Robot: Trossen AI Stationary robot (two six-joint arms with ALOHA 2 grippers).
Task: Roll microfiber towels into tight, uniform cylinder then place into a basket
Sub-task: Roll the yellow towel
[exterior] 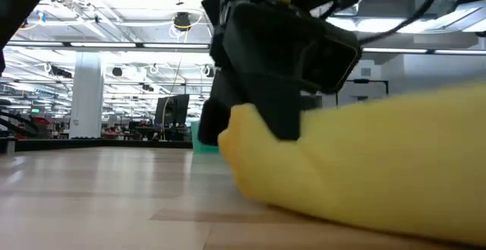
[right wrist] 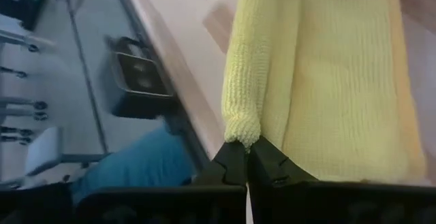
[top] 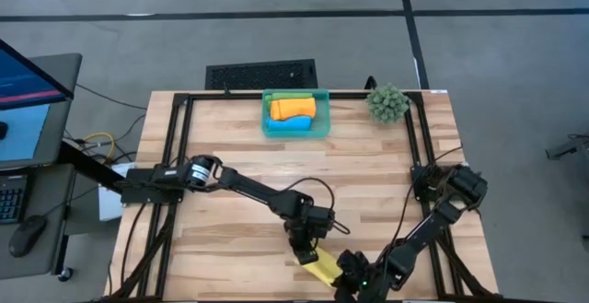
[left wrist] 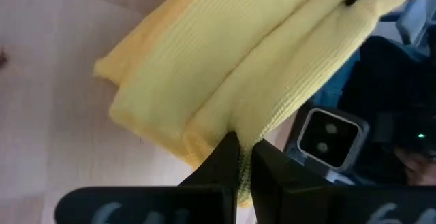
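Two sets of jaws, ours left [left wrist: 238, 157] and right [right wrist: 246, 157], pinch opposite ends of the soft, limp yellow towel [top: 323, 266] at the surface's [top: 230, 146] near edge, far from the basket [top: 321, 125].

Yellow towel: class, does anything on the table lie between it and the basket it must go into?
Nothing visible does. The yellow towel sits at the table's near edge, pinched by the left end effector and the right end effector. Bare wood lies between it and the basket; the plant ball stands off to the side.
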